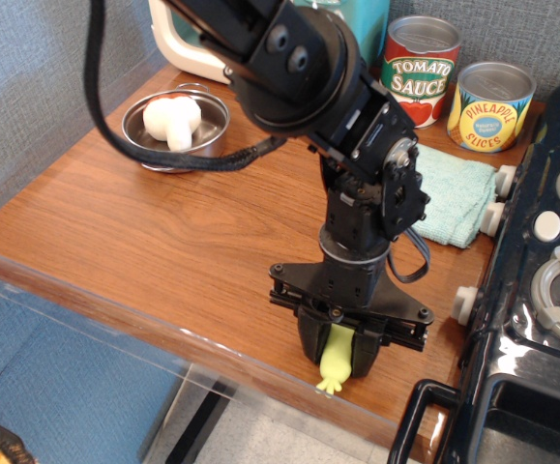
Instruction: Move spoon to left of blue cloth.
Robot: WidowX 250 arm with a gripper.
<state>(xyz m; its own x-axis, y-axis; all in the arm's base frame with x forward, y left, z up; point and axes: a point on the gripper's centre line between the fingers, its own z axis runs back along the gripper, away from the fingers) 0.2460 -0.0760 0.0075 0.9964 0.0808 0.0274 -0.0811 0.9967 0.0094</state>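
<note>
The spoon (333, 365) lies at the table's front edge; only the end of its pale yellow-green handle shows, the silver bowl is hidden under the arm. My gripper (338, 356) is lowered over it with both fingers closed against the handle's sides. The blue cloth (446, 196) lies folded at the back right, partly hidden behind the arm, well behind the gripper.
A metal bowl (210, 132) holding a white mushroom-like toy (171, 120) stands at the back left. A tomato sauce can (421, 72) and a pineapple slices can (492, 106) stand behind the cloth. A black toy stove (550, 290) borders the right side. The table's front edge (163, 329) is close to the spoon.
</note>
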